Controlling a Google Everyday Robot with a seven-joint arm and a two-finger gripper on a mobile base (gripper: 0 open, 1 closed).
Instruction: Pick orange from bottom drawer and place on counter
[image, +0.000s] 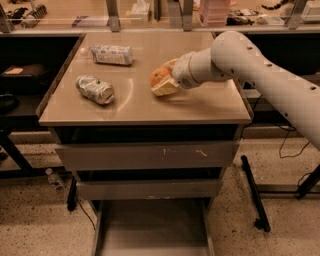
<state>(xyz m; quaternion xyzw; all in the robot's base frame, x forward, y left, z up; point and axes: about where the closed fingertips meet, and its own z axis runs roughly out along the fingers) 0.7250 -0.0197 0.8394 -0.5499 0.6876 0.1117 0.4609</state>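
The orange (159, 76) is between the opening pale fingers (165, 88) of my gripper (163, 79), at the middle of the beige counter (200, 102); I cannot tell whether it touches the top. The white arm reaches in from the right. The bottom drawer (152, 227) stands pulled out at the foot of the cabinet, its flat grey floor bare.
A crushed silver can (95, 89) lies on the counter's left side. A second crumpled silver packet or can (112, 54) lies at the back left. Two upper grey drawers (147, 156) are shut. A black stand leg (254, 192) is at the right of the cabinet.
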